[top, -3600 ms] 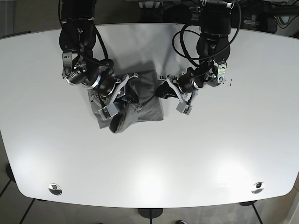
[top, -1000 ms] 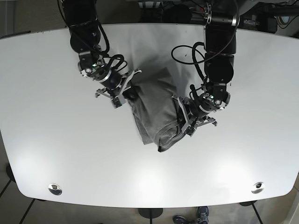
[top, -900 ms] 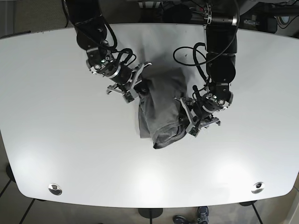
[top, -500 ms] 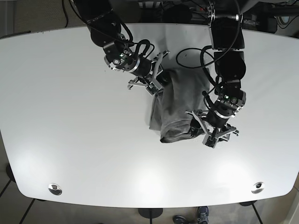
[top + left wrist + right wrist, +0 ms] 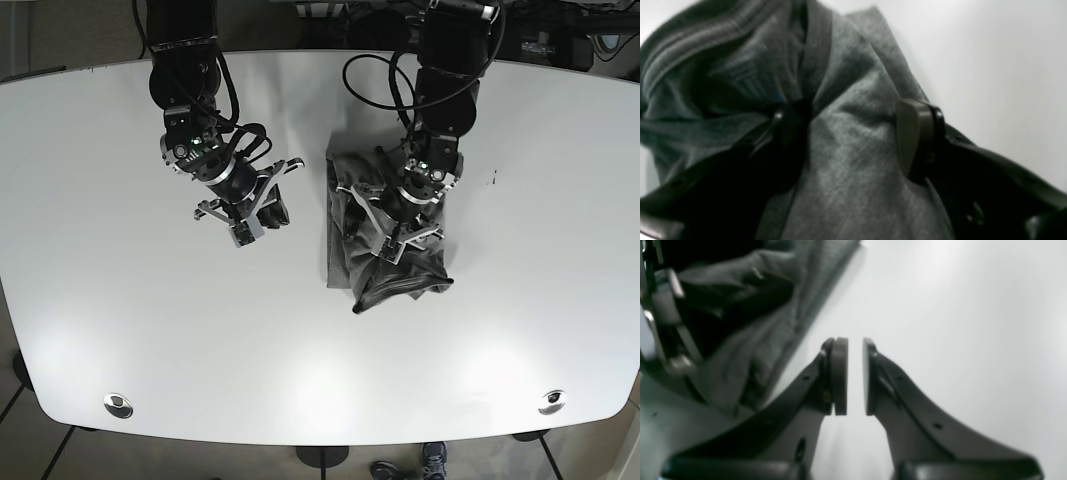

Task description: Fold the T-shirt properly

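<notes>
The dark grey T-shirt (image 5: 400, 283) lies bunched in a tall crumpled heap right of the table's middle. My left gripper (image 5: 392, 215) sits on the heap's middle. In the left wrist view its jaws (image 5: 853, 133) stand well apart, with a thick mound of the shirt (image 5: 846, 83) between the pads. My right gripper (image 5: 250, 215) is to the left of the shirt, clear of it. In the right wrist view it (image 5: 855, 373) is shut and empty over bare table, with the shirt's edge (image 5: 766, 340) at the left.
The white table (image 5: 150, 330) has two round fittings near its front edge (image 5: 118, 404) (image 5: 551, 401). A small dark mark (image 5: 493, 178) lies right of the shirt. Both arms reach in from the far edge.
The right gripper has let go of the shirt's top and swung left. The left gripper has moved from the shirt's lower end up to its middle. The shirt has stayed roughly in place.
</notes>
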